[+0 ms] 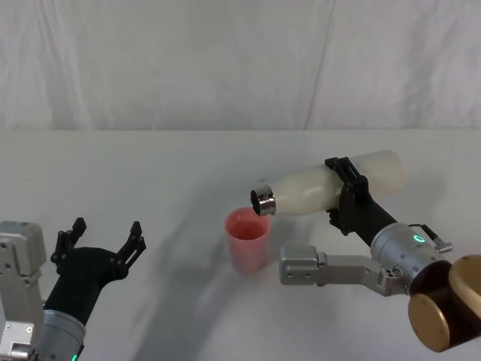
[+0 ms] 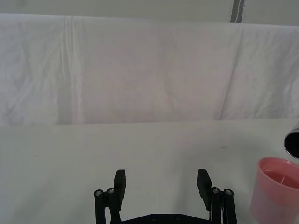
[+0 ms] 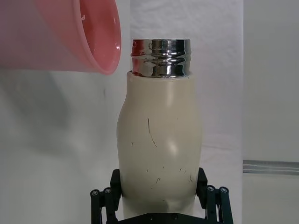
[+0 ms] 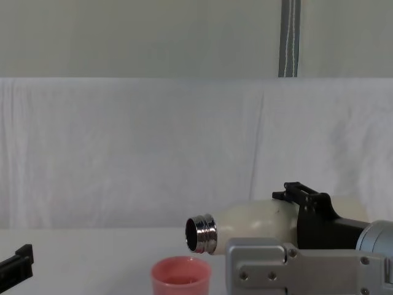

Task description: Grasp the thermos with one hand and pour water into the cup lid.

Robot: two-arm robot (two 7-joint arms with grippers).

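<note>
While the right gripper (image 1: pixel 347 197) clamps the thermos (image 1: pixel 331 184) nearly level, its steel neck points left over the cup lid; the left gripper (image 1: pixel 104 242) rests with fingers apart.

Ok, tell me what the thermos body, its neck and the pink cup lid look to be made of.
Thermos body: cream-white, matte coated shell, probably painted metal or plastic; fine dark scratches mark it where the right gripper clamps it. Neck: polished steel by the look, threaded, with mirror-like reflections. Cup lid: smooth matte pink, likely plastic; its wall looks slightly translucent near the rim.
</note>
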